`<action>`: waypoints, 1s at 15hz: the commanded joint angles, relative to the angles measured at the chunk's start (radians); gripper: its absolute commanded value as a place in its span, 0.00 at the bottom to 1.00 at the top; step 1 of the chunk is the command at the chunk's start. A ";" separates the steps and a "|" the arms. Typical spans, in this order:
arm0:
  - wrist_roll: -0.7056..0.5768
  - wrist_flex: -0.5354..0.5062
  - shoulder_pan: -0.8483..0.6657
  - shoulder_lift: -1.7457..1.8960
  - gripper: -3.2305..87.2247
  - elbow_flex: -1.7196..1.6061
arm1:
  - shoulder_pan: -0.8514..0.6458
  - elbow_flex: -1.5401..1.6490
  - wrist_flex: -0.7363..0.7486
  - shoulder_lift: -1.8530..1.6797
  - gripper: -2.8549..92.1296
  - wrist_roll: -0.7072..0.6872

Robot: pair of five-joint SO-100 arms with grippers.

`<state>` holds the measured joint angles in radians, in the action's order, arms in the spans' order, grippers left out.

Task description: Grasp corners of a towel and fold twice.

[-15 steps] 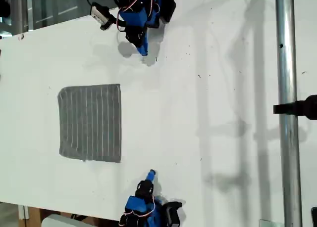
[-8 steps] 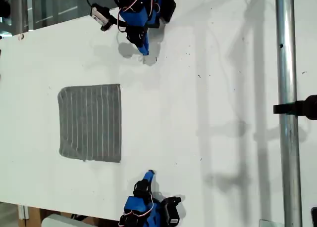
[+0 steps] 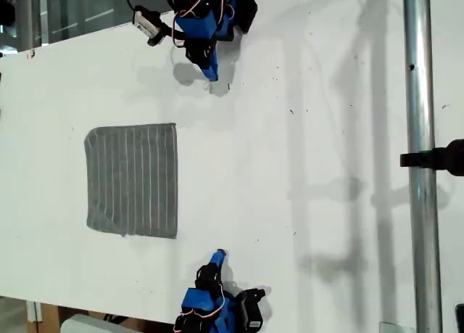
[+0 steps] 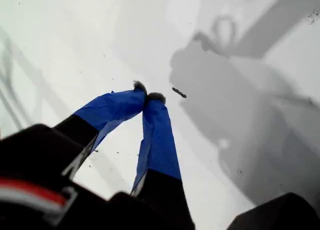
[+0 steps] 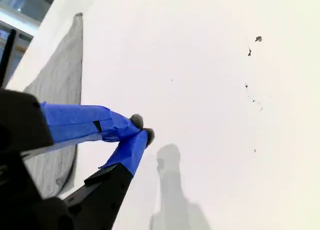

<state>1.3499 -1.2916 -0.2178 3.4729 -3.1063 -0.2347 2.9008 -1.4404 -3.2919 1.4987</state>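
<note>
Towel [image 3: 132, 181] lay flat well in from the worktop's [image 3: 290, 166] edges, left of centre in the exterior view. Both our claws [image 4: 148, 96] [image 5: 141, 128] closed, empty. Soft, limp, light; we'd pinch its corners [image 3: 172, 127].

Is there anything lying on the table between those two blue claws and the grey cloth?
Nothing visible. Bare white table lies between the towel and both arms, my first gripper and my second gripper both shut and empty.

My first hand [image 4: 148, 96] and second hand [image 5: 142, 129] (both blue-taped), fingertips together, empty.
</note>
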 commanded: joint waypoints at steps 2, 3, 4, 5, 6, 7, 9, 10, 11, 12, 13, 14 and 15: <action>0.011 0.005 -0.009 0.000 0.00 -0.012 | -0.005 -0.061 -0.018 -0.002 0.03 -0.025; 0.011 0.005 -0.009 0.000 0.00 -0.012 | -0.005 -0.064 -0.017 0.000 0.03 -0.040; 0.011 0.005 -0.009 0.000 0.00 -0.012 | -0.011 -0.081 -0.017 0.006 0.03 -0.072; 0.011 0.005 -0.009 0.000 0.00 -0.012 | -0.028 -0.106 -0.032 0.026 0.03 -0.094; 0.011 0.005 -0.009 0.000 0.00 -0.012 | -0.046 -0.115 -0.029 0.041 0.03 -0.118; 0.011 0.005 -0.009 0.000 0.00 -0.012 | -0.061 -0.130 -0.002 0.063 0.03 -0.149; 0.011 0.005 -0.009 0.000 0.00 -0.012 | -0.138 -0.256 0.067 0.270 0.03 -0.261; 0.011 0.005 -0.008 0.000 0.00 -0.012 | -0.181 -0.331 0.094 0.390 0.03 -0.319; 0.012 0.005 -0.006 0.000 0.00 -0.012 | -0.227 -0.396 0.115 0.476 0.03 -0.387; 0.012 0.005 -0.006 0.000 0.00 -0.012 | -0.275 -0.472 0.130 0.568 0.03 -0.471; 0.012 0.005 -0.006 0.000 0.00 -0.012 | -0.322 -0.566 0.138 0.675 0.03 -0.571; 0.014 0.005 -0.005 0.000 0.00 -0.012 | -0.359 -0.663 0.144 0.782 0.03 -0.660; 0.014 0.005 -0.003 0.000 0.00 -0.012 | -0.380 -0.755 0.164 0.876 0.03 -0.741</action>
<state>1.3530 -1.2916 -0.2178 3.4729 -3.1063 -0.5829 2.3010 -1.3054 -2.5219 0.8575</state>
